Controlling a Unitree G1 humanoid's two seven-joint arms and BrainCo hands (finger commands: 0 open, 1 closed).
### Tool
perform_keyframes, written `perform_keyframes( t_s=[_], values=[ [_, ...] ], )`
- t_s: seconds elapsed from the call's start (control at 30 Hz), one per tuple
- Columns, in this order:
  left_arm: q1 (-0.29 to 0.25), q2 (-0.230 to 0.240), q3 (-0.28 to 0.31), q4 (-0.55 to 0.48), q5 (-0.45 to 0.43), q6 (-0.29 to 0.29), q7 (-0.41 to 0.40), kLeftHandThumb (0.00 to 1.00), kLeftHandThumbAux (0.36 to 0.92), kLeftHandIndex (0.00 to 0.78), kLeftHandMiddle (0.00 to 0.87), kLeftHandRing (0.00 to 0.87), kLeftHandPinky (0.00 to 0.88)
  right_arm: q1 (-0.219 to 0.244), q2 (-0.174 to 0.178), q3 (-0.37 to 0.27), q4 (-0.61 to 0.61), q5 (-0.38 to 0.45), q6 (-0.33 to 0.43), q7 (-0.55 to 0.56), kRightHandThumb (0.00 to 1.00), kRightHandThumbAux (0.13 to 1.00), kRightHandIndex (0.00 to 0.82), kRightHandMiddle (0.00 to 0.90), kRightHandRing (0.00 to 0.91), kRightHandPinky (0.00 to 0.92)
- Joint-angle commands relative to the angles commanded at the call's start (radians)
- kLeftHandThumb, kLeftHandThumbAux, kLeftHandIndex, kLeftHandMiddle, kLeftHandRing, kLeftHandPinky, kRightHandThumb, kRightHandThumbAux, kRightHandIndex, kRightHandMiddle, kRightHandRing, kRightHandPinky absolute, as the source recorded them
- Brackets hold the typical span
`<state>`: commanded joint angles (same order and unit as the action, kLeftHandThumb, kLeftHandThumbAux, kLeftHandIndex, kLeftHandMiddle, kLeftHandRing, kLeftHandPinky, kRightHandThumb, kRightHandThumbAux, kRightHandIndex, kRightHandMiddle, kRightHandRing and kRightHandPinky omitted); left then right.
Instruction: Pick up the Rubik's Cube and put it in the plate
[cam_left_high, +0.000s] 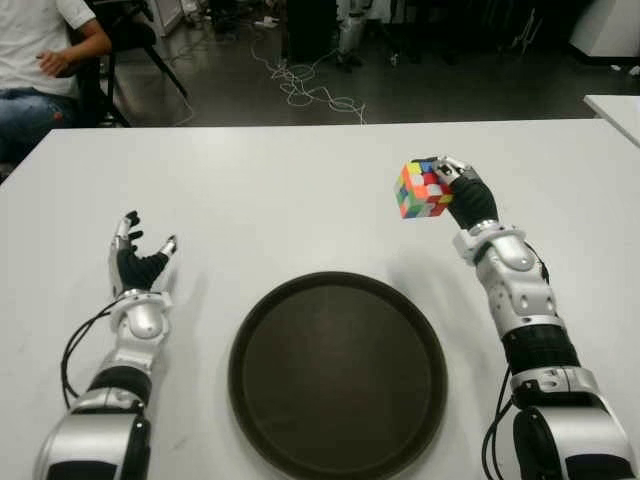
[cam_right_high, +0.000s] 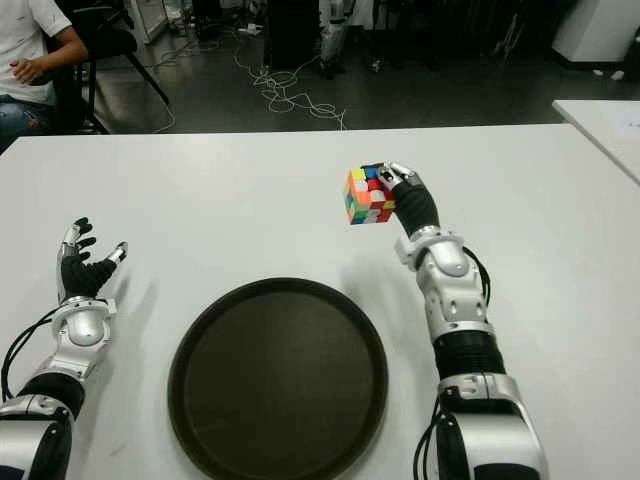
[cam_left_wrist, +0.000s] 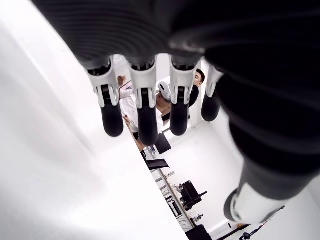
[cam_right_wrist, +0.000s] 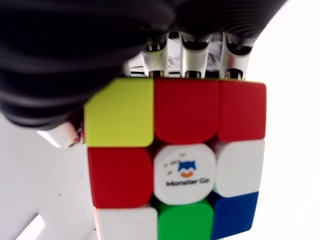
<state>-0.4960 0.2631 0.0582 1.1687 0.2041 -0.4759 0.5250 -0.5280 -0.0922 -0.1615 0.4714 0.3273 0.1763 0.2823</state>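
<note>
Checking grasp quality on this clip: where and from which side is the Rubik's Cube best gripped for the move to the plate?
Across two opposite flat faces, as the right robot hand does now: it comes from the cube's right, fingers over the top of the Rubik's Cube. That leaves the underside free, probably suiting a set-down in the plate. The left robot hand is open, left of the plate.
</note>
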Motion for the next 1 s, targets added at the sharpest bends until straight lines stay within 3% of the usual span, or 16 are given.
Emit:
perform_keyframes(
  t_s=[0.17, 0.43, 0.73, 1.0],
  values=[
    [-0.003, 0.0, 0.001, 0.004, -0.001, -0.001, 0.001, 0.056, 0.738, 0.132, 0.167, 0.175, 0.183, -0.013, 0.054, -0.063, 0.003, 0.136, 0.133, 0.025, 0.707, 0.718, 0.44, 0.802, 0.808, 0.813],
    [-0.002, 0.004, -0.002, 0.006, 0.003, -0.003, 0.001, 0.064, 0.728, 0.124, 0.157, 0.161, 0.152, -0.036, 0.081, -0.146, 0.065, 0.257, 0.226, 0.047, 0.707, 0.718, 0.44, 0.815, 0.82, 0.825],
    [-0.003, 0.001, 0.002, 0.004, -0.004, -0.006, -0.006, 0.059, 0.738, 0.117, 0.159, 0.16, 0.154, -0.05, 0.114, -0.211, 0.092, 0.347, 0.284, 0.032, 0.706, 0.719, 0.44, 0.822, 0.829, 0.832],
    [-0.003, 0.002, 0.002, 0.005, -0.007, -0.004, -0.01, 0.057, 0.74, 0.118, 0.167, 0.166, 0.158, -0.05, 0.128, -0.221, 0.093, 0.361, 0.316, 0.008, 0.706, 0.72, 0.44, 0.822, 0.827, 0.828]
  ],
)
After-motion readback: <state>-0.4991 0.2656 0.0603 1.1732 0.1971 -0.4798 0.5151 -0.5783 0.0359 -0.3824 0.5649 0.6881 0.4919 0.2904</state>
